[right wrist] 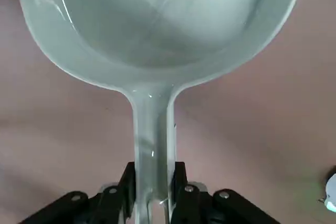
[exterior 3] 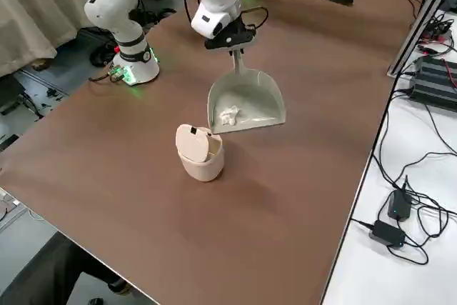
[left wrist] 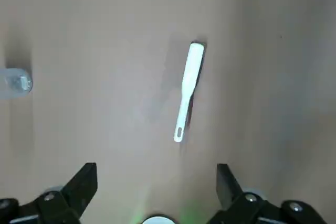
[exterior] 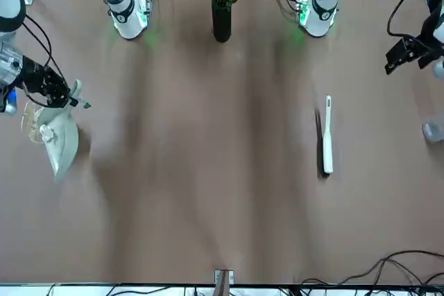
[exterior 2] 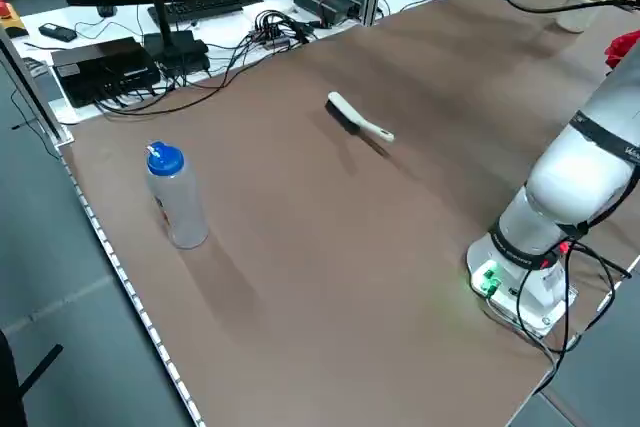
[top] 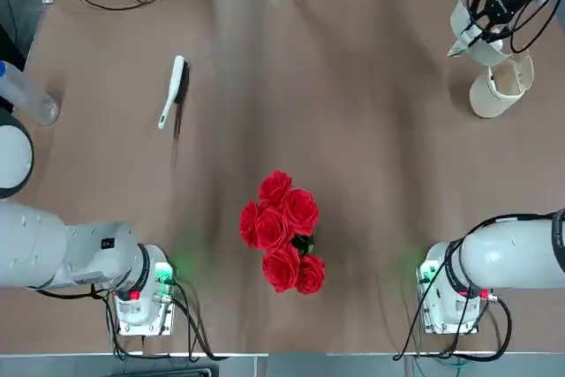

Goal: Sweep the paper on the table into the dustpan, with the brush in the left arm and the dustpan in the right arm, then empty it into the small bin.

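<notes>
I have the right gripper [exterior 3: 232, 42] with its fingers clamped on the stubby handle of the dustpan [exterior 3: 246, 101], which is held open side up in the upper middle of the right side frame. The paper [exterior 3: 228, 115] sits inside the pan near its lower left lip, and the small bin [exterior 3: 200, 151] stands on the counter [exterior 3: 107, 148] just below and left of that lip, flap lid tilted. I judge the tip-out turns on this: the pan's long axis runs from the handle down toward the bin, but the mouth looks slightly off to the bin's right. The left gripper [left wrist: 156, 182], fingers wide apart and empty, hovers above the brush [left wrist: 187, 91], which lies on the counter.
</notes>
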